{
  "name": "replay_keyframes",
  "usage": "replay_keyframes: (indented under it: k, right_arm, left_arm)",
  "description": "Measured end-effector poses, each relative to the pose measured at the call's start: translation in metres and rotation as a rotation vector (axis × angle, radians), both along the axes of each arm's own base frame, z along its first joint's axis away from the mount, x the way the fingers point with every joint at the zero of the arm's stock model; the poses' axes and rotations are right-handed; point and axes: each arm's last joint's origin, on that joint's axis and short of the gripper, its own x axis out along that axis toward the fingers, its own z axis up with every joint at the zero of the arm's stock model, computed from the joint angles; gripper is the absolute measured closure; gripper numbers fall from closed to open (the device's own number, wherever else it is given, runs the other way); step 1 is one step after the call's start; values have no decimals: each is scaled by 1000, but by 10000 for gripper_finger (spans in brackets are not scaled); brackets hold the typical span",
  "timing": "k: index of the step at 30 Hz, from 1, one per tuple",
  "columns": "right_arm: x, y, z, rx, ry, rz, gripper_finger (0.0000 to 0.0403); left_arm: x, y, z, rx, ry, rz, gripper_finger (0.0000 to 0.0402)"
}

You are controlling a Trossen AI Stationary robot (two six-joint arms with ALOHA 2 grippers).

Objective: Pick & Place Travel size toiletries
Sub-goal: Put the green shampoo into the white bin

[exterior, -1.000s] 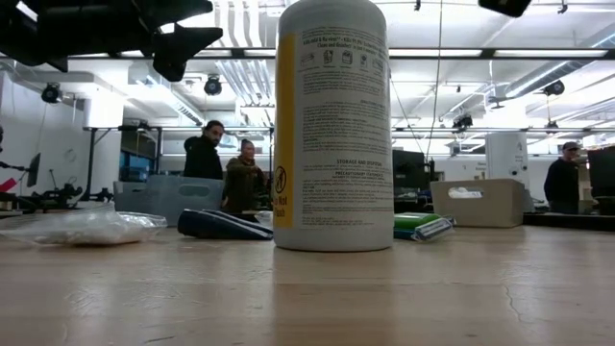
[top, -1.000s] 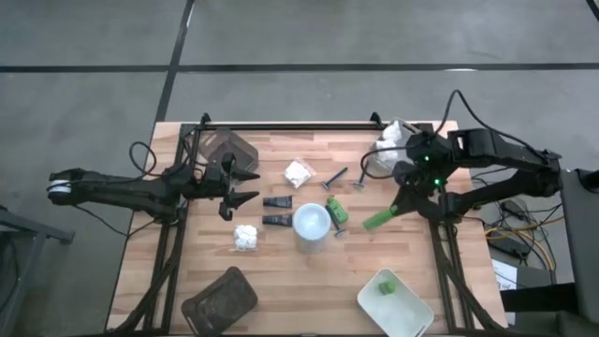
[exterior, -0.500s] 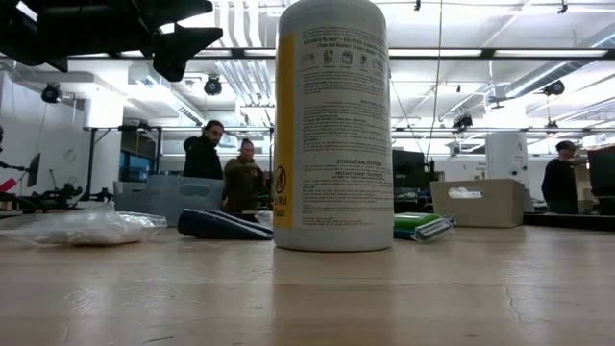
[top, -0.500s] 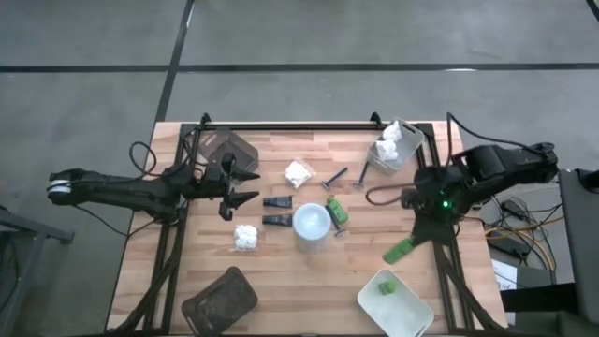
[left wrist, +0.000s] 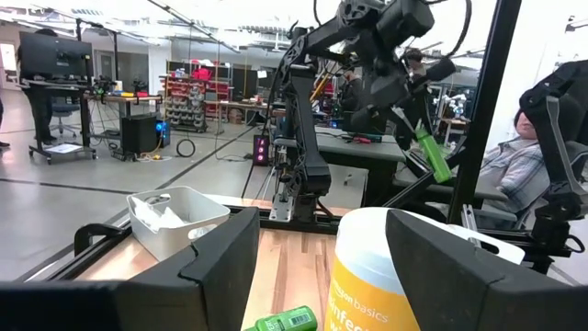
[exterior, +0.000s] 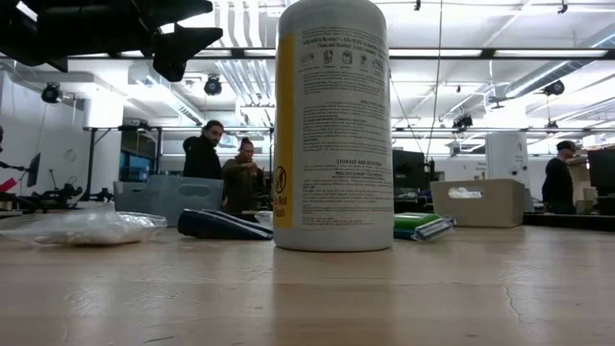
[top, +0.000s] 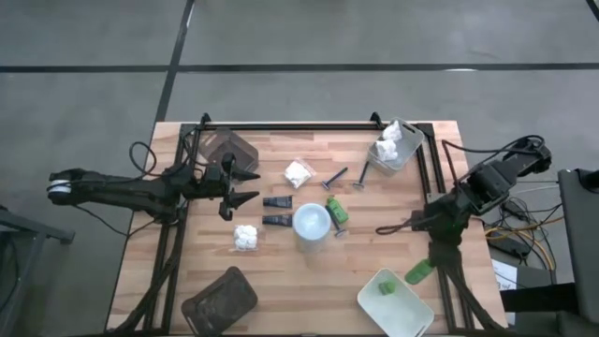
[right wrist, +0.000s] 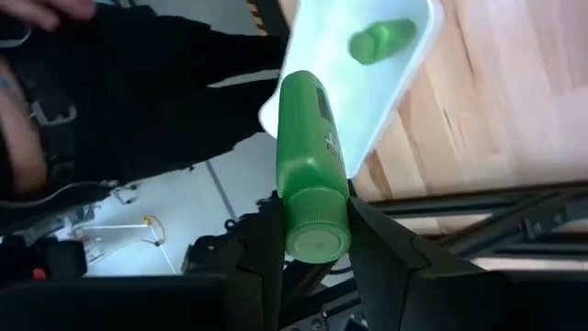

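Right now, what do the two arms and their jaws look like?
Both are dark, slim, jointed arms. The left arm ends in a white cap at its outer end and black pointed jaws. The right arm trails black cables beside it. Its jaws are black, angular plates.

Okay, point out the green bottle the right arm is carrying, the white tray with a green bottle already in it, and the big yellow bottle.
Carried green bottle (right wrist: 308, 156): right wrist view, middle of its body.
White tray (top: 404, 314): high view, bare floor near its rim.
Yellow bottle (exterior: 332, 125): low view, printed label.
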Motion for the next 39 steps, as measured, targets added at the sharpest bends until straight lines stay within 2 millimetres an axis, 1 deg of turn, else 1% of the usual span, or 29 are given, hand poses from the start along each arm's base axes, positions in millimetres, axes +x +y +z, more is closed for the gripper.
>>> replay_keyframes:
  k: [13, 27, 30, 33, 39]
  right_arm:
    - [-5, 10, -17, -12, 151, -71, 309]
    - [-4, 14, -39, -96, 274, -267, 308]
    - [-1, 20, -42, -82, 278, -280, 308]
    - [4, 30, -46, -92, 305, -282, 307]
    - [7, 45, -41, -92, 352, -303, 307]
  left_arm:
    - [0, 0, 0, 0, 0, 0, 158]
    - [0, 0, 0, 0, 0, 0, 158]
    - [0, 0, 0, 0, 0, 0, 158]
    - [0, 0, 0, 0, 2, 0, 158]
    - [0, 0, -2, -1, 15, 0, 158]
